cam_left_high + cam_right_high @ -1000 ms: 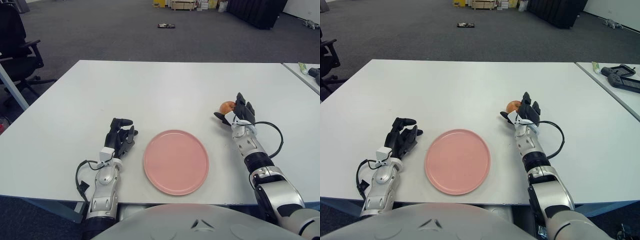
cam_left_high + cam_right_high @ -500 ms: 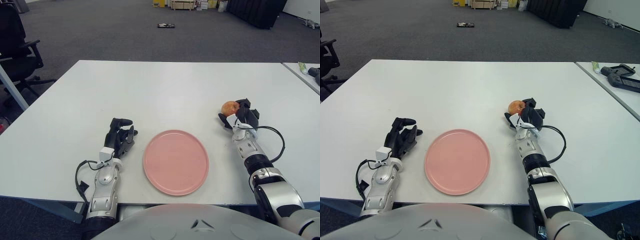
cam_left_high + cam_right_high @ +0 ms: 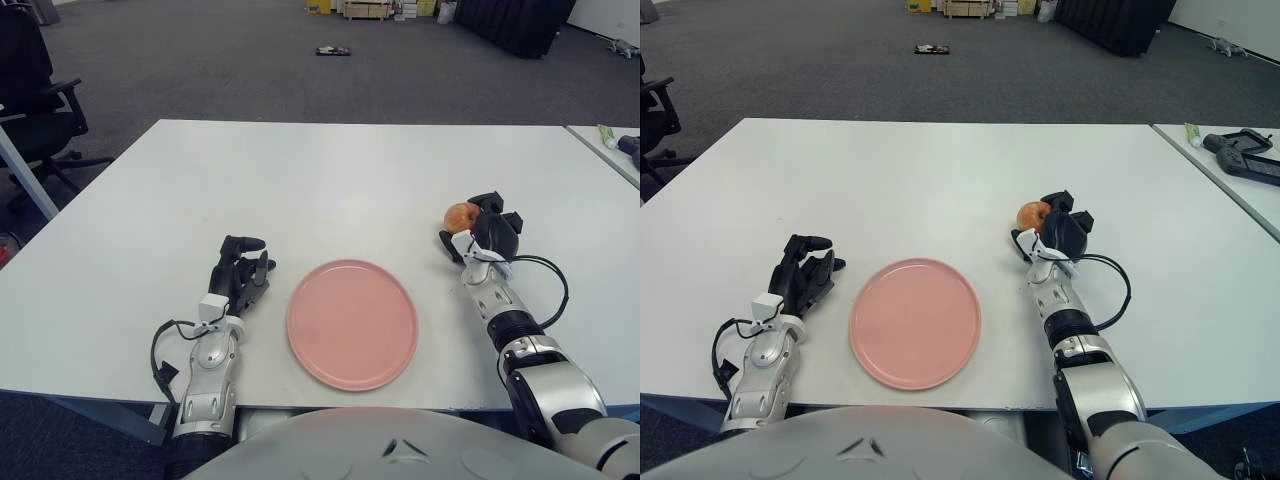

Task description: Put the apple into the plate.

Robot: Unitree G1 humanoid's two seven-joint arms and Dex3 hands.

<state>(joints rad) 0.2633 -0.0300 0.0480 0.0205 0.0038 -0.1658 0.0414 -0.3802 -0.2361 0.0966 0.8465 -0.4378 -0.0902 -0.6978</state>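
The right hand [image 3: 484, 232] of the robot is down at the surface of the white rectangular table [image 3: 330, 180], on the right side. Its dark fingers [image 3: 1068, 222] are bent around the small round reddish-orange apple [image 3: 460, 214], which sits at the left side of the hand, against the fingers. If the grip is fully tight, I cannot tell, but the fingers touch the fruit. The apple is to the right of the flat round pink plate [image 3: 352, 322] and further from the robot, clearly apart from it. The plate lies near the front edge of the table with nothing on it. The left hand [image 3: 238, 276] rests on the table just beside the left rim of the plate, fingers loosely bent, holding nothing.
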